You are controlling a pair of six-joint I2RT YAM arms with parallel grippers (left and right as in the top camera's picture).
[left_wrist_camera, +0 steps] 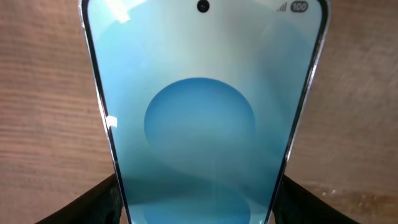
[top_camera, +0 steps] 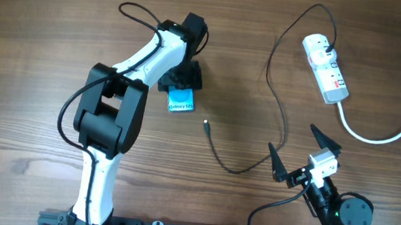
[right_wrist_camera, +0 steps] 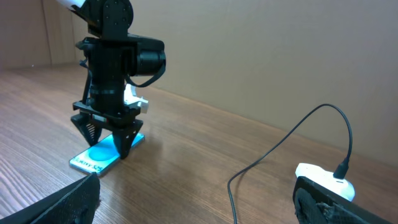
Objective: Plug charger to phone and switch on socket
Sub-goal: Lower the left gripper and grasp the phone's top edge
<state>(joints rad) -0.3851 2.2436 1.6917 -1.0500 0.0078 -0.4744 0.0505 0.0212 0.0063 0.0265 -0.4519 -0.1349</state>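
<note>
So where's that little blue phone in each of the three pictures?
Overhead: the phone sits left of centre, under the left gripper.
Left wrist: the phone fills the frame.
Right wrist: the phone lies lower left on the table.
Shared landmark: the gripper's black fingers flanking it.

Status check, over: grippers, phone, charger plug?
Left gripper astride cyan-screened rectangular smartphone, grip unconfirmed. Right gripper open, empty. Small black charger plug loose on wooden table, not in phone. Nothing between them.

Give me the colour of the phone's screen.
Cyan-blue, with a darker blue circle in the middle; the left wrist view shows the phone best.
</note>
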